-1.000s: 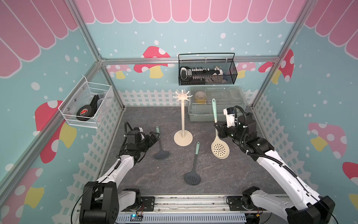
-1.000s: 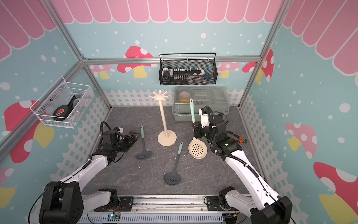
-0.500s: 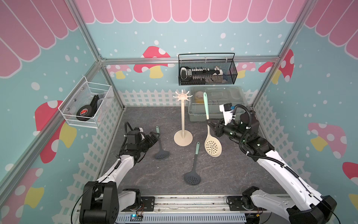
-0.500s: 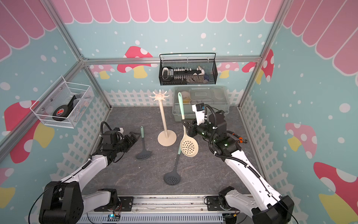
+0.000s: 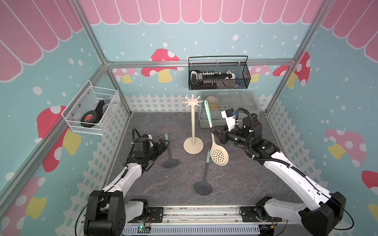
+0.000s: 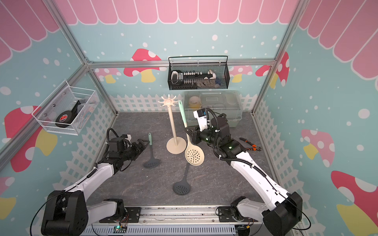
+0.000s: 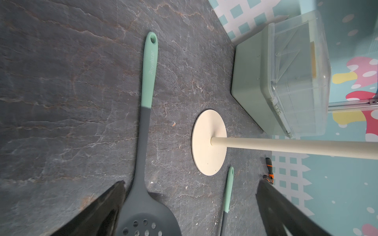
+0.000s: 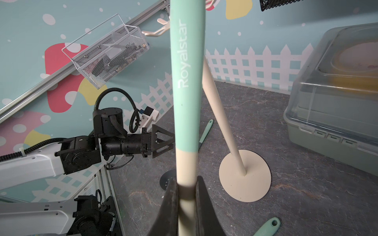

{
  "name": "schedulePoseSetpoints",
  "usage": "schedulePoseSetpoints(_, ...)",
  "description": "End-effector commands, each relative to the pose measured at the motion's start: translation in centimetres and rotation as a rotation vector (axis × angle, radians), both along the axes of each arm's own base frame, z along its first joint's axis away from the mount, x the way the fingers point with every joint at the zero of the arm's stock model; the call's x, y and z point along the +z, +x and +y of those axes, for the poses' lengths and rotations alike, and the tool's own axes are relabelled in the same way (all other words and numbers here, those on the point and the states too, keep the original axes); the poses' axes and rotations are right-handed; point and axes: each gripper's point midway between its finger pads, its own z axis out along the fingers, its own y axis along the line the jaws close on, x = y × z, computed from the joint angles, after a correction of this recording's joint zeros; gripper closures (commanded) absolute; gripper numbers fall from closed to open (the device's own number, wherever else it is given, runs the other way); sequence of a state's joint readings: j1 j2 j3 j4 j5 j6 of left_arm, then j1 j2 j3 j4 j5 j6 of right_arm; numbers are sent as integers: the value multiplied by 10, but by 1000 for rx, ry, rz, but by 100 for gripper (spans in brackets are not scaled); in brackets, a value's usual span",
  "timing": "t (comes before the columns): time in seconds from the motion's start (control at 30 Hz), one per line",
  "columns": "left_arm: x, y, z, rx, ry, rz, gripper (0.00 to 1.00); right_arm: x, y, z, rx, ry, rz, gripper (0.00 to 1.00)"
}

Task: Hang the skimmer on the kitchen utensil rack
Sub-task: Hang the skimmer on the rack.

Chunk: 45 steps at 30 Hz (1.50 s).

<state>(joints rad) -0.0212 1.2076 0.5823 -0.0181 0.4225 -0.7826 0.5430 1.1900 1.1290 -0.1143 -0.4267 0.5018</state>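
You are looking down into a small booth: teal walls (image 5: 204,40) painted with red mushrooms, a pink scalloped border above, and a dark grey stone-pattern counter (image 5: 163,183). Near the middle of the counter stands the kitchen utensil rack (image 5: 192,122), cream, with a round disc base, a slim upright pole and a crown of curved hooks.

Your right gripper (image 5: 214,133) has its jaws clamped on the cream shaft of the skimmer (image 5: 219,157), just below the mint handle; the right wrist view shows the shaft pinched between them. The skimmer stands almost upright, mint end up, round perforated head down near the disc base. In both top views its handle tip sits just beside the crown of hooks, on the right arm's side of the pole; you cannot tell whether it touches a hook.

Your left gripper (image 5: 163,145) is low over the counter on the other side of the rack, jaws spread wide and holding nothing. A dark slotted turner (image 5: 169,162) lies flat by it, its head showing between the jaws in the left wrist view. A dark perforated spoon (image 5: 203,188) lies flat nearer the front edge.

Behind the rack sits a pale green box (image 5: 229,96) with a clear lid. A black wire-mesh basket (image 5: 204,87) hangs on the back wall, a white mesh basket (image 5: 86,125) on the wall by the left arm.
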Motion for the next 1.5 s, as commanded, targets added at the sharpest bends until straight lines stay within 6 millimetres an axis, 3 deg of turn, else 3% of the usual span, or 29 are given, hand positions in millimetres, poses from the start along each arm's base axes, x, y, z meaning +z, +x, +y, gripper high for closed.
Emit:
schedulePoseSetpoints(0.0,7,5,-4,-10,-17,-17,1,14,-2,5,17,18,-43,100)
schedulePoseSetpoints(0.5,-3,4,-6,-14,-13,4,1,1,3,13,33,12,-14,100)
schedulePoseSetpoints(0.87,-6,5,-8,-19,-15,11,1,8,-1,15,39,28,-42,100)
schedulePoseSetpoints(1.47,-11,6,-15,-41,-29,26,1,-12,4,23,57,20,12,100)
